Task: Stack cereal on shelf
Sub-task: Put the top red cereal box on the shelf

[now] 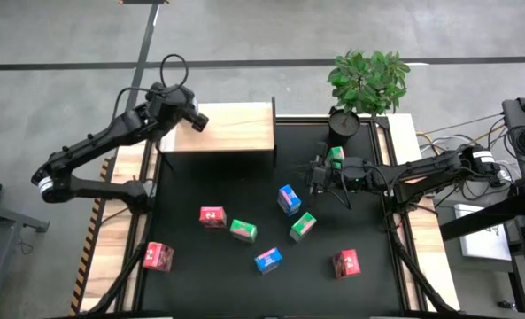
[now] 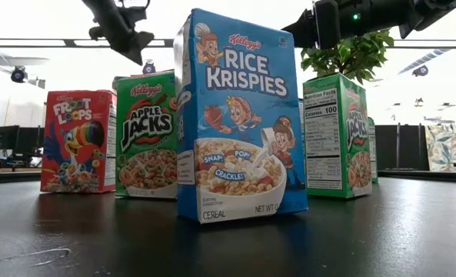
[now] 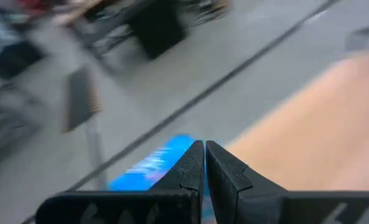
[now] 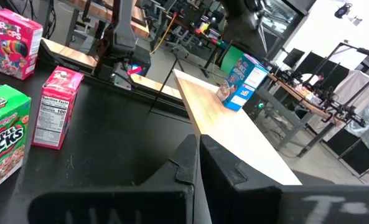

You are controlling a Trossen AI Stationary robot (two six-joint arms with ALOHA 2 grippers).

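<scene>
Eight cereal boxes (image 1: 277, 229) are lying scattered on the black table mat (image 1: 218, 186), near the pale wooden shelf (image 1: 235, 130). The left gripper (image 1: 196, 121) is hovering over the shelf, closed and empty, a blue box (image 3: 153, 167) standing there. The right gripper (image 1: 316, 174) is hanging over the mat, fingers pressed together, empty.

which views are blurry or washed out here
Left wrist view: motion-blurred all over, the blue box behind the left gripper only a smear. Low view: the bright room behind is washed out, while the Rice Krispies box is sharp. High and right wrist views: evenly lit, clear.
</scene>
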